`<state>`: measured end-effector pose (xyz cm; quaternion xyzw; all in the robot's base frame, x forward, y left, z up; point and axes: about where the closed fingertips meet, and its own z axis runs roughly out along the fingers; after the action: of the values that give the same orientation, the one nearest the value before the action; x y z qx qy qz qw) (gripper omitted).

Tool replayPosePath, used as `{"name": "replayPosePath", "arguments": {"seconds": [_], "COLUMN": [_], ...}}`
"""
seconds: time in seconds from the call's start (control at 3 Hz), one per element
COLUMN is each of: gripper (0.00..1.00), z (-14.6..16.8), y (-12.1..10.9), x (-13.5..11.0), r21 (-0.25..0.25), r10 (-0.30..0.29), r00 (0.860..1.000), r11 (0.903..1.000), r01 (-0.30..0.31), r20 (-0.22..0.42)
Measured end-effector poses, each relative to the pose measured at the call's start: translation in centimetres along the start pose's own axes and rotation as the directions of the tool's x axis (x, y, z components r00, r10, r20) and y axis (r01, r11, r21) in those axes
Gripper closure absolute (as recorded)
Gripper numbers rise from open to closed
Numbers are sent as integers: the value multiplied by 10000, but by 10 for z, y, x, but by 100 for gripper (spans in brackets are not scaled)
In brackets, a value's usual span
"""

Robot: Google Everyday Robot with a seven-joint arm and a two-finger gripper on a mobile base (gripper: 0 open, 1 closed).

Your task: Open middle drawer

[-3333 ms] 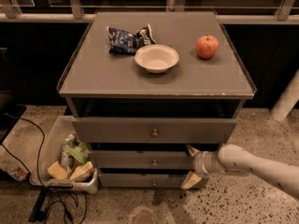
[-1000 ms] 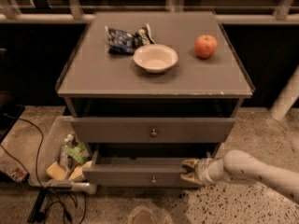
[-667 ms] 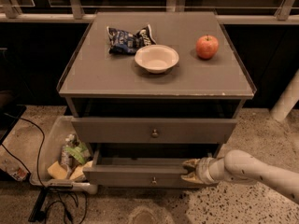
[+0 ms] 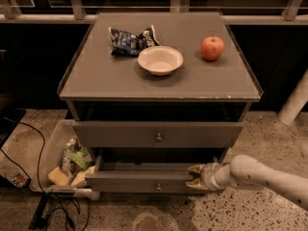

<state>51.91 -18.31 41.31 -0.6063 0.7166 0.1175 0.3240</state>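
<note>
Nearest: my gripper (image 4: 195, 177), pale and rounded, at the right end of the middle drawer (image 4: 130, 182), placed there, I judge, to haul it out; clenched or released, I cannot tell. Drawer: grey wood, flat front, round metal knob (image 4: 158, 186), standing proud of the cabinet. Beyond, on top: smooth white bowl (image 4: 160, 59), red apple (image 4: 212, 48), crinkled snack bag (image 4: 131, 40).

Illumination is dim and warm-toned, falling from above onto the cabinet top (image 4: 96, 76), with deep shadow in the recesses beneath it, a near-black background, and the gripper (image 4: 195, 177) weakly lit at the right end of the middle drawer (image 4: 134, 182).
</note>
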Motion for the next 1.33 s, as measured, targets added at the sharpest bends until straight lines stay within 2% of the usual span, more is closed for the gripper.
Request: {"name": "replayPosePath", "arguments": {"seconds": [0.33, 0.67, 1.0, 1.33], "gripper": [12, 4, 26, 49], "z": [10, 7, 7, -13], "y": [9, 8, 8, 26], "x": [23, 19, 19, 23], "r21": [-73, -73, -76, -211], "r10": [457, 457, 456, 446], "r00": [9988, 9988, 9988, 9990], "r11": [9989, 9989, 9989, 9988], "r01": [-458, -458, -457, -448], "r20": [-158, -158, -153, -99]}}
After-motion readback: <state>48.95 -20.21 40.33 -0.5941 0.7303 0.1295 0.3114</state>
